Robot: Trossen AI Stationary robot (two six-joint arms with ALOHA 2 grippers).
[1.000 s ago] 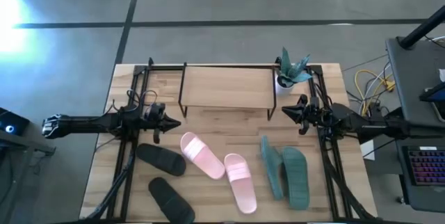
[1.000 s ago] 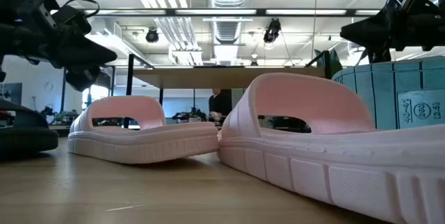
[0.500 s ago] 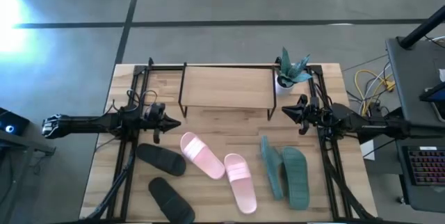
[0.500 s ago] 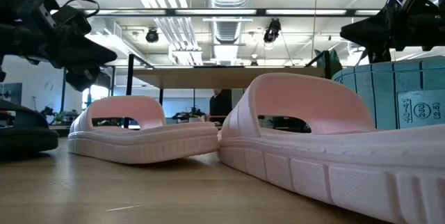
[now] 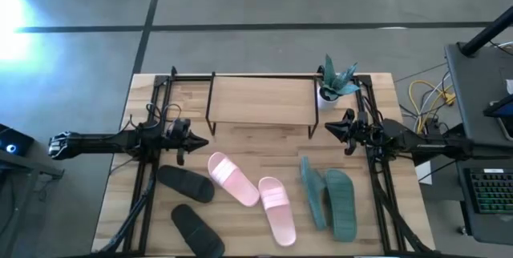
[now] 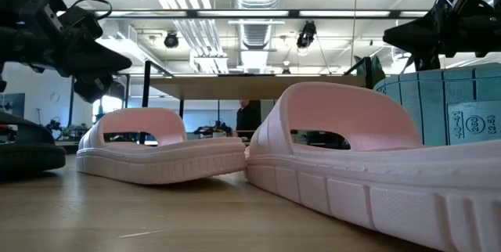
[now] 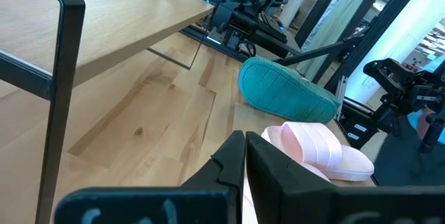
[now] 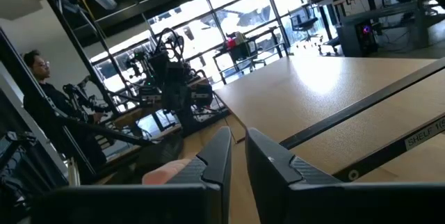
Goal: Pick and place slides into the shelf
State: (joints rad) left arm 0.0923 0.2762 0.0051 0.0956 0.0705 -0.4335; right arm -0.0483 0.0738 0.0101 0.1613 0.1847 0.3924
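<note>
The shelf [image 5: 260,100] stands on its thin black legs at the table's far middle, and its light board is bare. Two black slides [image 5: 184,183] [image 5: 196,231] lie on their soles near left. Two pink slides [image 5: 233,179] [image 5: 277,210] lie in the middle, and they fill the low view [image 6: 164,147] [image 6: 368,166]. One teal slide [image 5: 340,203] lies flat near right, its mate [image 5: 312,191] on edge beside it. My left gripper [image 5: 200,140] hovers shut left of the shelf, and my right gripper [image 5: 329,127] hovers shut at the shelf's right leg. Neither touches anything.
A small potted plant [image 5: 337,79] stands at the shelf's far right corner. Black frame rails [image 5: 143,179] run along both table sides. Bare wood [image 5: 264,146] lies between the shelf and the slides. A person [image 8: 35,71] shows in the room beyond.
</note>
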